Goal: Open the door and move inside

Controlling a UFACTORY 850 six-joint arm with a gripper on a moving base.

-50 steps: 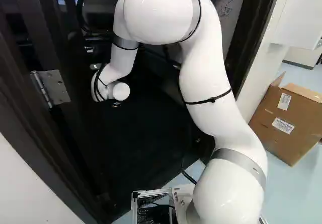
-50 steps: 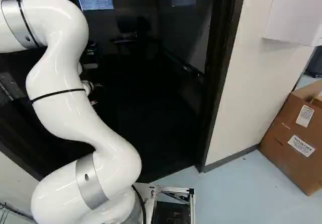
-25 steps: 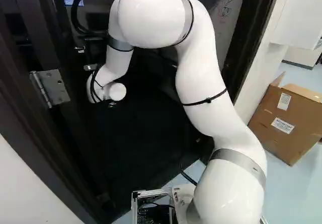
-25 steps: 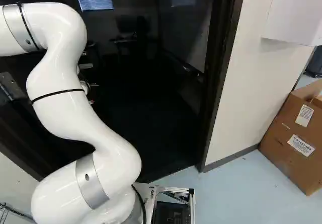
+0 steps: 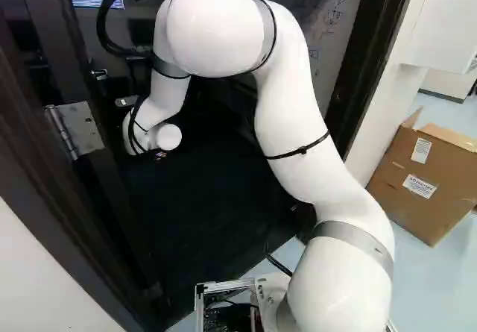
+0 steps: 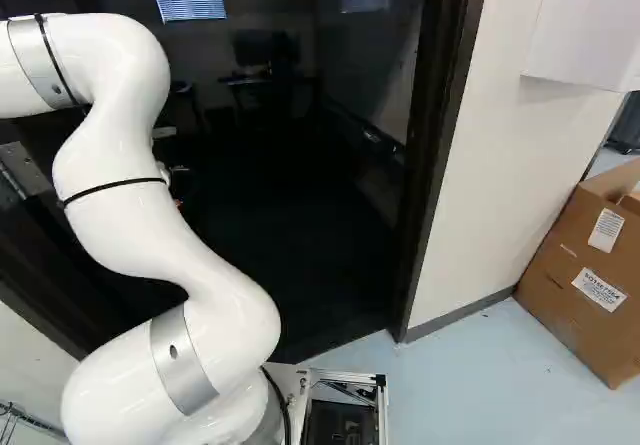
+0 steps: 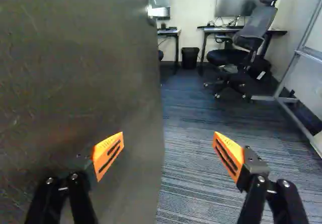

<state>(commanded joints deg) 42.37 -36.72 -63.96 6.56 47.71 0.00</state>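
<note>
Leftward and slightly lower in the left base view, the white arm's raised stretch (image 5: pixel 216 30) has shifted. Its gripper (image 5: pixel 160 154) is open — 2 orange pads (image 7: pixel 108 154) wide apart — with the door (image 7: pixel 80 83) beside it. That door stands open; past its edge lie carpet (image 7: pixel 193 168) and 1 office chair (image 7: pixel 236 55).

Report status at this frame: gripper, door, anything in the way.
Gripper open, holding nothing. Door open, beside and behind one finger. Chair farther inside, possible obstacle later.
</note>
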